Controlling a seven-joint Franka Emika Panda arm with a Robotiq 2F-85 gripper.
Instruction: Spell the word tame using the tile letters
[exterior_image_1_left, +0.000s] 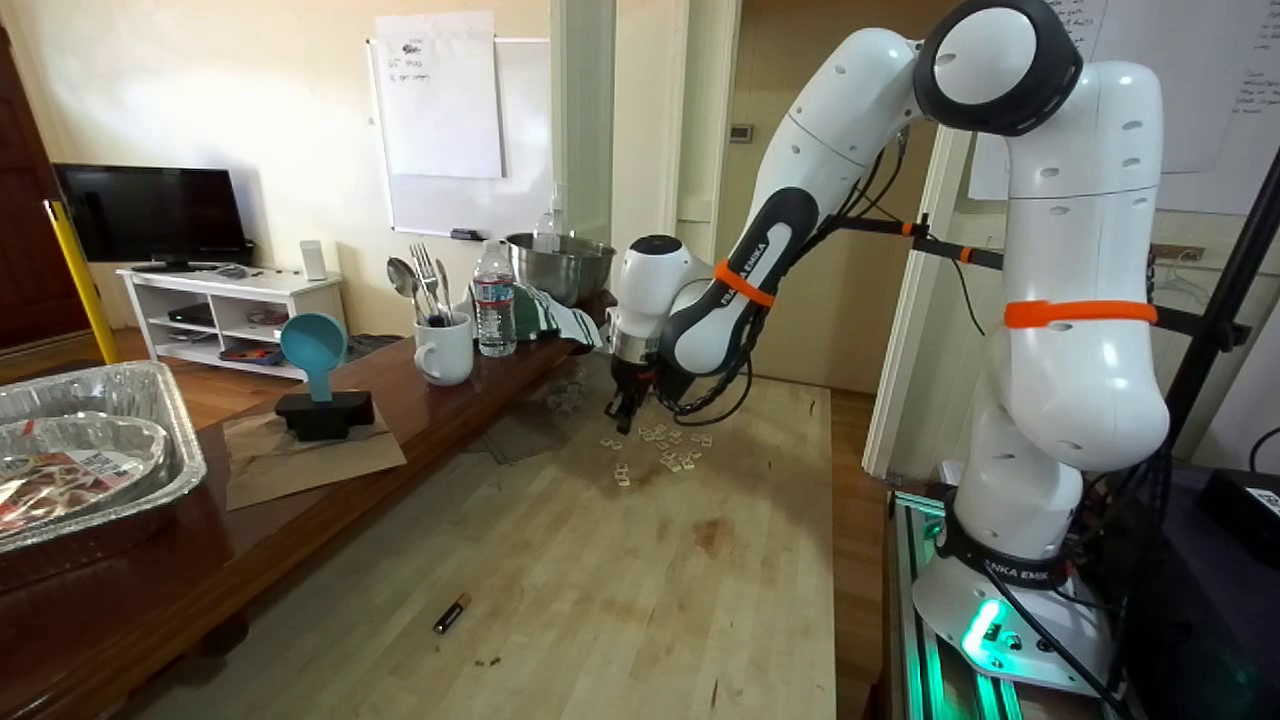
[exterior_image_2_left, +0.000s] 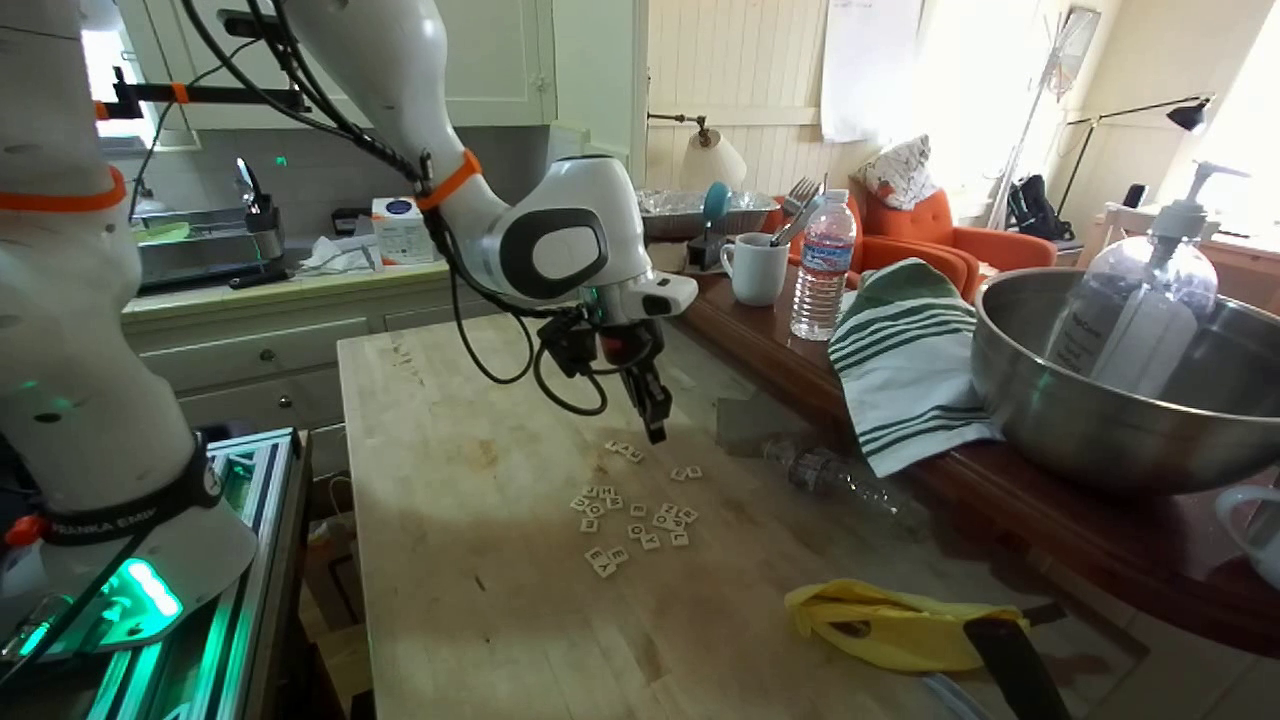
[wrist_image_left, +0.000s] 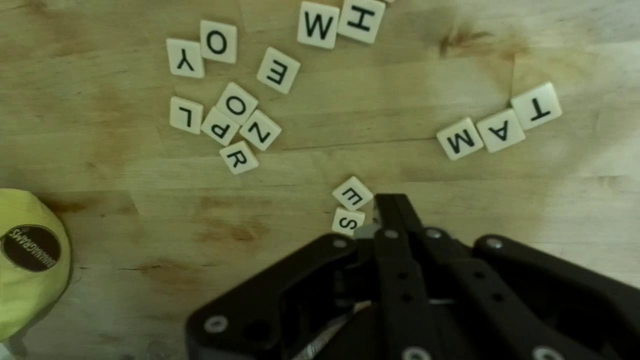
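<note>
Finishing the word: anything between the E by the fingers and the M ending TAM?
Nothing visible: in the wrist view, only tabletop shows between the E tile and the M tile. The S tile is beside the E, off that path.

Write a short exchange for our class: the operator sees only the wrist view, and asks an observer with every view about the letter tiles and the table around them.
Operator: My view has a row of three letter tiles and part of a yellow bag at the left edge. Is another group of tiles out of my sight?
Observer: Yes. In an exterior view, three other tiles lie close together, lower in that picture than all the rest.
Operator: Is there some loose object on the tabletop that I'm missing?
Observer: Yes. In an exterior view, a battery lies on it, well away from the tiles.
</note>
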